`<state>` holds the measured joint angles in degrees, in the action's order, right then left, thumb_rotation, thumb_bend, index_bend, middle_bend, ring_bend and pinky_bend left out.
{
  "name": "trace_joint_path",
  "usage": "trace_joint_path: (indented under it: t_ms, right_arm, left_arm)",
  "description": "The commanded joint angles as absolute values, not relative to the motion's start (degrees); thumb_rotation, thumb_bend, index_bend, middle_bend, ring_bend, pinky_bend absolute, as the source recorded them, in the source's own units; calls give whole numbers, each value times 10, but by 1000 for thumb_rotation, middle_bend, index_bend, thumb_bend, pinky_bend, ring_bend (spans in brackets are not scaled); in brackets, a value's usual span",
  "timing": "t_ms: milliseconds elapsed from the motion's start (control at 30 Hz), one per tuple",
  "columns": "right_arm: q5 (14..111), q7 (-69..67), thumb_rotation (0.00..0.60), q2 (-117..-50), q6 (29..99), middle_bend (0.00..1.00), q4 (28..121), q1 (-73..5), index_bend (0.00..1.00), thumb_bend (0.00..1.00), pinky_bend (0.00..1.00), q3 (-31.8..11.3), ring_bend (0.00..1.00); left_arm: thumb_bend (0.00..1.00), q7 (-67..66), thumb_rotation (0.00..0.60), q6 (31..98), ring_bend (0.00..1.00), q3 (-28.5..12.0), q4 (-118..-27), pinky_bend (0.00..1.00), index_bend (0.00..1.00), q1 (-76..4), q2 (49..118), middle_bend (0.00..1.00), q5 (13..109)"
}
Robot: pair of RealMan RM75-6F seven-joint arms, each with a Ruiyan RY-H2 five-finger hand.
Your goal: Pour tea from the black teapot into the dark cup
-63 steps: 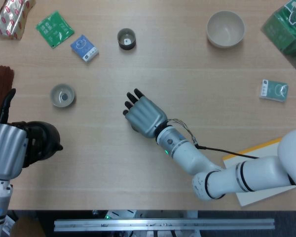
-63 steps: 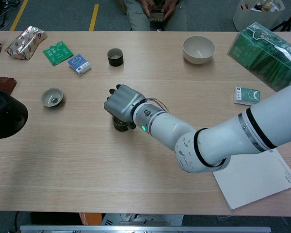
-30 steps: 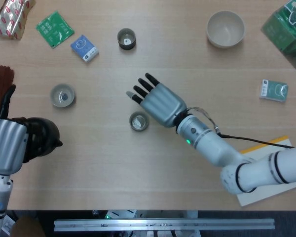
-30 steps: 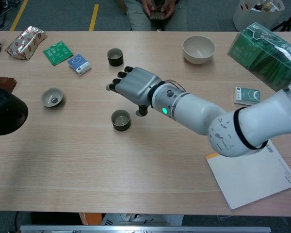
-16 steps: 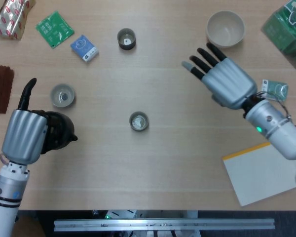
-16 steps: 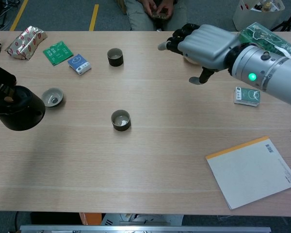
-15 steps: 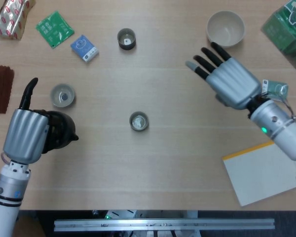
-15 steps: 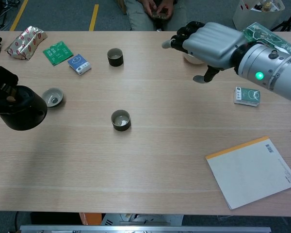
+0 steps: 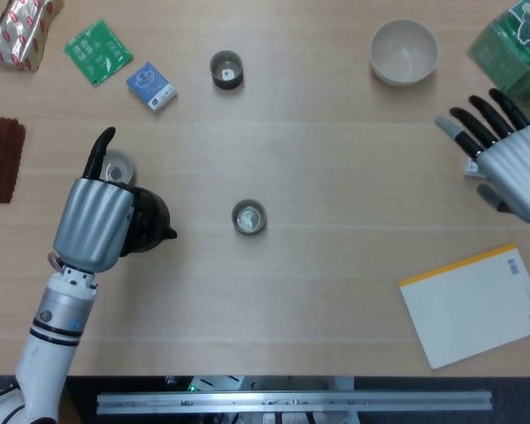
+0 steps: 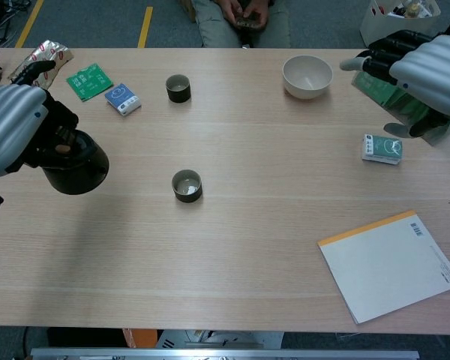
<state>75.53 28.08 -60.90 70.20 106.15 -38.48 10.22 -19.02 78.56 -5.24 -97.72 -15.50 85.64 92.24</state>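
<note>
My left hand (image 9: 93, 221) (image 10: 13, 127) grips the black teapot (image 9: 144, 221) (image 10: 75, 169) by its handle and holds it above the table, left of centre. Its spout points right, toward the dark cup (image 9: 248, 216) (image 10: 187, 185). That cup stands upright alone at the table's middle, a short gap right of the teapot. My right hand (image 9: 505, 161) (image 10: 426, 66) hovers at the far right with fingers spread and nothing in it.
A second dark cup (image 9: 226, 69) (image 10: 178, 88) stands at the back. A pale small cup (image 9: 117, 168) is half hidden behind my left hand. A white bowl (image 9: 405, 51), green box (image 9: 512, 44), small packet (image 10: 380, 148), notebook (image 9: 475, 305) and tea packets (image 9: 97, 51) lie around.
My left hand has carried the teapot to the right, closer to the middle cup. My right hand has drawn back from the centre to the table's right edge.
</note>
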Motion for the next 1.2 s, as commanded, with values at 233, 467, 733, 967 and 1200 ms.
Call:
trace_joint_path:
  t_ms: [233, 467, 733, 967, 1200]
  right_arm:
    - [787, 244, 600, -586, 754, 123, 1043, -311, 96, 232, 51, 99, 0]
    - [794, 218, 600, -578, 795, 123, 1034, -256, 96, 231, 51, 91, 0]
    - [789, 186, 600, -567, 804, 123, 1019, -216, 96, 232, 51, 77, 0]
    - [790, 169, 600, -564, 797, 123, 1008, -195, 96, 232, 51, 64, 0]
    - [792, 160, 600, -562, 788, 123, 1000, -179, 96, 231, 51, 53, 0]
  left_arm:
    - [246, -214, 600, 772, 849, -70, -966, 2, 957, -172, 879, 1000, 888]
    - [246, -235, 600, 765, 849, -82, -943, 2, 957, -186, 899, 1000, 865]
    - [246, -256, 600, 759, 849, -90, -919, 2, 956, -203, 930, 1000, 845]
    - [246, -273, 600, 746, 848, -98, -892, 2, 956, -224, 964, 1000, 827]
    - [246, -285, 600, 741, 849, -100, -869, 2, 956, -241, 993, 1000, 817]
